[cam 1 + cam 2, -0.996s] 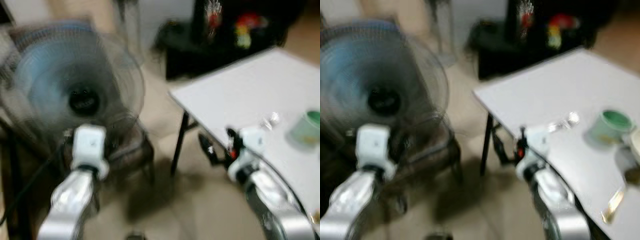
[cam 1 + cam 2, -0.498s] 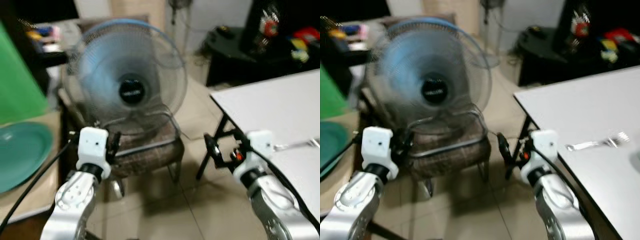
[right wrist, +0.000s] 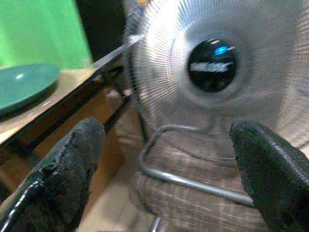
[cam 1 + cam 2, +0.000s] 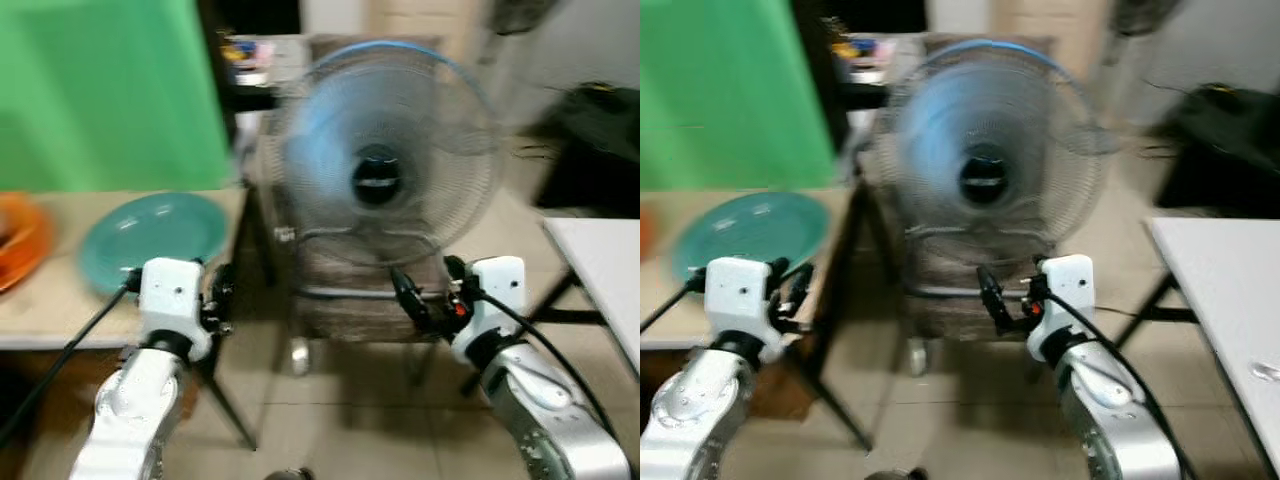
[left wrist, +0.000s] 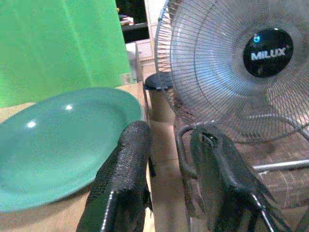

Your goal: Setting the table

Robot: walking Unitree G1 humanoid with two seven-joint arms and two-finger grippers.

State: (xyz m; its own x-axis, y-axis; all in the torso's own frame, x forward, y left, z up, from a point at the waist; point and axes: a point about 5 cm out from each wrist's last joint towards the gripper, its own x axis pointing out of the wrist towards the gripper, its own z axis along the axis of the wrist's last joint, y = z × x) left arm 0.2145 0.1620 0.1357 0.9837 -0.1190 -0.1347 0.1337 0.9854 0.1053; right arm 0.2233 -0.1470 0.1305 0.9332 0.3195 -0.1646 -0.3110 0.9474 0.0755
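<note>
A teal plate (image 4: 155,232) lies on a low beige table (image 4: 40,310) to my left; the left wrist view shows the same plate (image 5: 53,145) close up. My left gripper (image 4: 221,297) hovers just past that table's near corner. Its fingers (image 5: 128,164) stand a little apart, holding nothing. My right gripper (image 4: 413,301) is held in front of the fan, wide open and empty, and the right wrist view shows this gripper (image 3: 166,133) spread across the fan. The head views are blurred.
A blue standing fan (image 4: 385,150) sits on a plaid-cushioned chair (image 4: 350,300) straight ahead. A white table (image 4: 1230,290) edges in at the right. An orange dish (image 4: 14,240) sits far left on the beige table, with a green backdrop (image 4: 110,90) behind it.
The camera has swung left: the white table with fork and cup has slid off to the right, and the beige table with the teal plate has come into view. Both arms stay raised.
</note>
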